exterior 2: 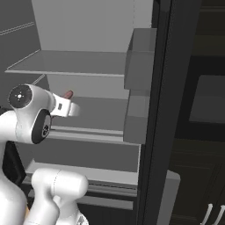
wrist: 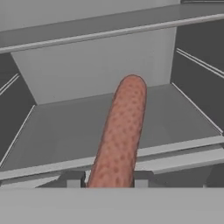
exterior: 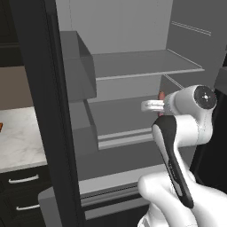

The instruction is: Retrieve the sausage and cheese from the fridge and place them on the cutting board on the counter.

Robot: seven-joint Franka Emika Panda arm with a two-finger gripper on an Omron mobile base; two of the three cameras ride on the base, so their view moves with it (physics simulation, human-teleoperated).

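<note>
Sausage (wrist: 119, 135) is sitting between my claw's (wrist: 109, 179) fingers, which are closed around its middle, its length pointing straight ahead toward the fridge's (wrist: 87, 70) back wall.

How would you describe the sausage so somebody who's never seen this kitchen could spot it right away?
Start at the tall black fridge, doors open on a pale grey interior, and go to the middle shelf under the wide upper one. The sausage is held in the air there, pointing toward the back wall, its middle between the fingertips of the gripper. It is a slim, speckled reddish-brown stick, the one coloured thing among the grey shelves.
</note>
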